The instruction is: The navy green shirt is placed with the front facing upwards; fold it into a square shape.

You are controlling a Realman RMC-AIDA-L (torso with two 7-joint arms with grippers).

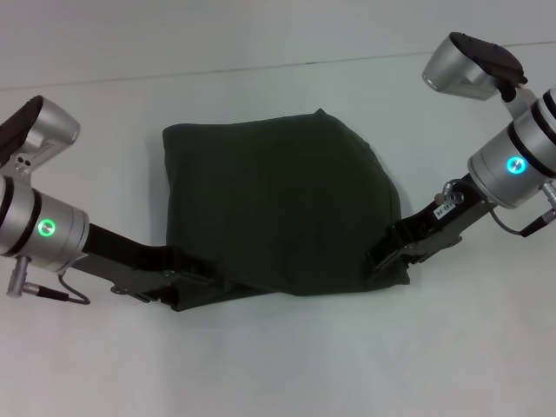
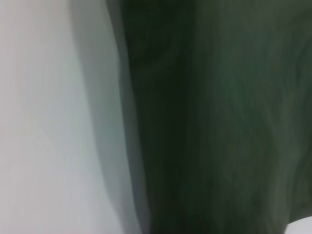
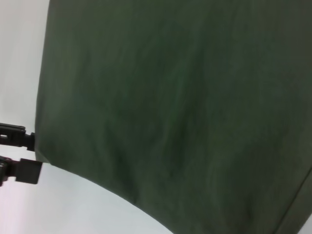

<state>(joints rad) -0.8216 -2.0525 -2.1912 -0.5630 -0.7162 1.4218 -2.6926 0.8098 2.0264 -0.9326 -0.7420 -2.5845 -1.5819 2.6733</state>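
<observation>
Shirt [image 1: 278, 204] half-folded, plain back up, on surface [image 1: 278, 365]. Left gripper [image 1: 178, 282] and right gripper [image 1: 388, 259] clenched on near corners. Best carried forward level, edges matched.

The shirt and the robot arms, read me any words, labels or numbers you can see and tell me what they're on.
Shirt: no lettering shows; only plain green cloth is visible in all three views.
Right arm, small white label near the wrist: it carries marks, too small to read.
Nothing else bears text.
</observation>
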